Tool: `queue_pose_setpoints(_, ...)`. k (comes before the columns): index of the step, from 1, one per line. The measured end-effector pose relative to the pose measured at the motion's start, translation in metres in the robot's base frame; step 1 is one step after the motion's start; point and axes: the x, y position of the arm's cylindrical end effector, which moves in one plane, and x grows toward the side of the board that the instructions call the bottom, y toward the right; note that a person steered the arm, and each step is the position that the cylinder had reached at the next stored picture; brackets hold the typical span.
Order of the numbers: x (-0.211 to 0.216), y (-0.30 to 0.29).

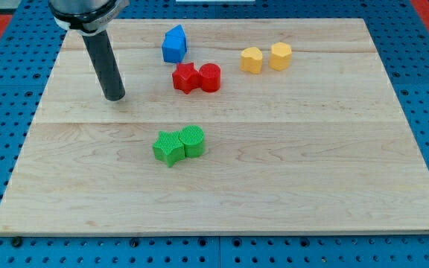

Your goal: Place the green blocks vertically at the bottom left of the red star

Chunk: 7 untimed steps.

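Note:
The red star (185,77) lies in the upper middle of the wooden board (311,171), touching a red cylinder (210,77) on its right. Two green blocks sit side by side below them near the board's middle: a green star (168,147) on the left touching a green cylinder (193,140) on the right. My tip (115,97) is at the end of the dark rod, left of the red star and up-left of the green blocks, apart from all blocks.
A blue block (174,44), house-like in shape, sits just above the red star. Two yellow blocks (252,59) (280,56) sit side by side at the upper right. Blue pegboard surrounds the board.

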Motion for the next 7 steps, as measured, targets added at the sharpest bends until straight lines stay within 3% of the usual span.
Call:
queue_pose_setpoints(2, 0.009, -0.002)
queue_pose_setpoints(3, 0.013, -0.038)
queue_pose_setpoints(4, 0.056, -0.075)
queue_pose_setpoints(5, 0.135, -0.022)
queue_pose_setpoints(6, 0.145, 0.075)
queue_pose_setpoints(7, 0.115, 0.156)
